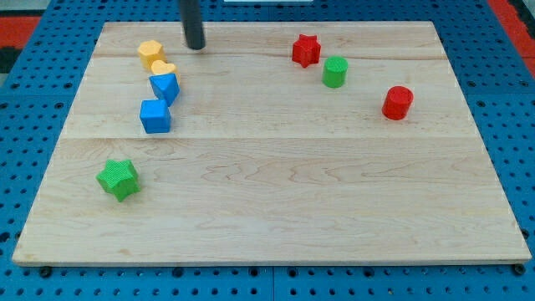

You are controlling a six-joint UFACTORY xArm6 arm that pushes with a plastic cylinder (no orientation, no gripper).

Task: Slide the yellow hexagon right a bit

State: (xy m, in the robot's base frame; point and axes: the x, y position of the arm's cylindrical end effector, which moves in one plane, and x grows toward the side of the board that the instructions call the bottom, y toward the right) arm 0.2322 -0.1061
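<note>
Wooden board [276,209] on a blue pegboard [33,100]. Landmark: yellow hexagon [150,53], near the board's top edge on the view's left.

My tip [195,47] sits just to the view's right of the hexagon, slightly higher, apart from it with a small gap. No fingers on this rig, only a plain dark rod, so nothing is gripped.

Just below-right of the hexagon: a second yellow block [165,69], looks heart-shaped but partly hidden, hard to be sure; it seems to touch the hexagon. Directly under that, a blue triangle [165,87] touching it. Below the triangle, straight under the hexagon, a blue cube [155,116], close to or touching the triangle.

Further down, slightly to the view's left of the hexagon: green star [118,178], alone.

Well off to the view's right of the hexagon, at about its height: red star [306,50]. Just beside that, lower right: green cylinder [335,72]. Further right and lower: red cylinder [398,102].
</note>
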